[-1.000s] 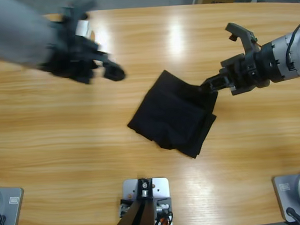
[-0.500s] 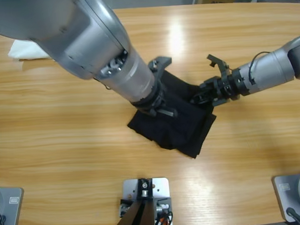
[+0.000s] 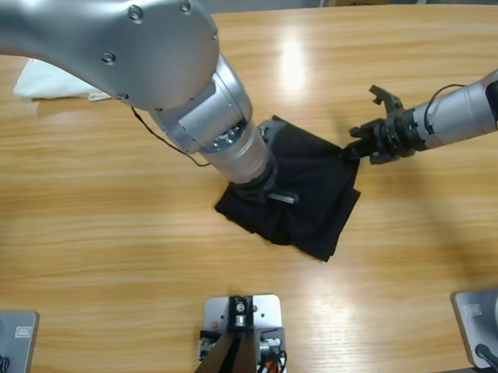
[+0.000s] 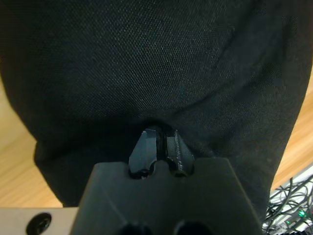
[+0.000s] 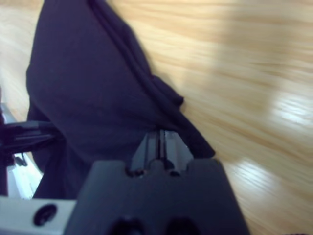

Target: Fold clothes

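Observation:
The clothes (image 3: 315, 192) are a black garment lying folded and rumpled at the table's middle. My left arm reaches down from the upper left. Its gripper (image 3: 270, 194) presses into the garment's left part. In the left wrist view the jaws (image 4: 159, 147) stand together, pressing into the black cloth (image 4: 146, 58). My right gripper (image 3: 352, 149) comes in from the right edge and presses on the garment's right corner. In the right wrist view its jaws (image 5: 159, 144) are shut against a fold of the cloth (image 5: 88, 88). Collar and buttons are hidden.
A white folded garment (image 3: 42, 80) lies at the far left, partly under the left arm's big silver elbow. The wooden table (image 3: 112, 258) shows bare wood in front of and to both sides of the black garment.
The left arm swung in from the upper left and came down onto the black garment. The right gripper came down onto the garment's corner.

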Robot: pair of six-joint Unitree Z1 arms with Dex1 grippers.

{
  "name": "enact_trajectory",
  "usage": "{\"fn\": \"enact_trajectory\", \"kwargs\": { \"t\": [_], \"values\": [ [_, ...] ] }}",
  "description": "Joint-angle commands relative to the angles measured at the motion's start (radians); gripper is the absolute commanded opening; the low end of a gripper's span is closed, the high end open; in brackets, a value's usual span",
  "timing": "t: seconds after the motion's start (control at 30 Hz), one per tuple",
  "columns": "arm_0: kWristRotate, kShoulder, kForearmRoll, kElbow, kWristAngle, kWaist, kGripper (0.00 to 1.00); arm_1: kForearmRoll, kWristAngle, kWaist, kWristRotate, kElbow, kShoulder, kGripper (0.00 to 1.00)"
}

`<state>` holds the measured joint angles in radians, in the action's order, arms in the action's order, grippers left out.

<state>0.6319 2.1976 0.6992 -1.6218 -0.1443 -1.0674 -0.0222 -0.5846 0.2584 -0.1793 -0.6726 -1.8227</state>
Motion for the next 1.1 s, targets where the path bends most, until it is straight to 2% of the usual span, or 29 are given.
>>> {"fn": "enact_trajectory", "kwargs": {
  "t": [0.03,0.13,0.2,0.27,0.4,0.53,0.67,0.83,1.0,1.1],
  "values": [
    [0.019,0.068,0.011,-0.002,0.005,-0.028,0.0,-0.361,0.06,-0.008,-0.007,-0.147,0.359,0.0],
    [0.019,0.06,0.011,-0.015,0.005,-0.028,0.0,-0.454,-0.001,0.151,-0.08,-0.164,0.446,0.0],
    [0.019,0.039,0.012,-0.035,0.011,-0.028,0.0,-0.385,0.0,0.278,-0.18,-0.056,0.476,0.0],
    [0.019,-0.001,0.014,-0.059,0.043,-0.02,0.0,-0.303,-0.004,0.344,-0.255,0.035,0.5,0.0],
    [0.021,-0.066,0.032,-0.07,0.133,0.036,0.0,-0.192,-0.023,0.351,-0.285,0.138,0.504,0.0],
    [0.085,-0.067,0.036,-0.094,0.147,0.107,0.0,-0.063,-0.037,0.355,-0.313,0.179,0.444,0.0],
    [0.127,-0.029,0.037,-0.179,0.143,0.129,0.0,0.127,-0.048,0.394,-0.345,0.185,0.277,0.0],
    [0.127,-0.021,0.078,-0.181,0.137,0.129,0.0,0.316,-0.087,0.462,-0.387,0.185,0.096,0.0],
    [0.127,-0.006,0.092,-0.18,0.137,0.129,0.0,0.315,-0.078,0.463,-0.406,0.228,0.079,0.0],
    [0.126,-0.006,0.094,-0.178,0.138,0.129,0.0,0.23,-0.005,0.456,-0.445,0.264,0.098,0.0]
  ]
}}
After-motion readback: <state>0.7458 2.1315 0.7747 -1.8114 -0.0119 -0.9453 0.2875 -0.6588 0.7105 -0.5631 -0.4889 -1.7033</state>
